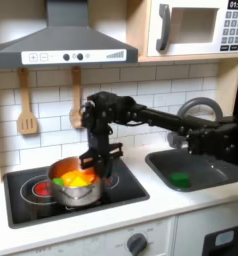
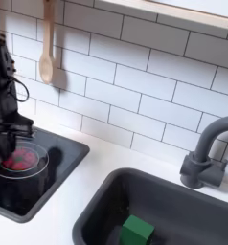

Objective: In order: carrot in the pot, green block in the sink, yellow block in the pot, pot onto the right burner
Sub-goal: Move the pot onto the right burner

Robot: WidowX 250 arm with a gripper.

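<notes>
Steel shines where the pot [image 1: 75,184] sits in the middle of the black cooktop [image 1: 131,188], right beside the gripper [image 1: 99,158], with orange and yellow, probably the carrot and yellow block, glowing inside, though too blurred to separate. The gripper is down at the pot's right rim, fingers seemingly slightly spread, but I cannot tell for sure. To its right in the first exterior view, past open white counter [image 1: 161,205], the green block [image 1: 179,180] lies in the sink [image 1: 206,170] near the front edge.

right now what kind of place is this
Most likely a toy play kitchen: a stovetop with red burners, a dark sink with an arched faucet, and a microwave above.
</notes>
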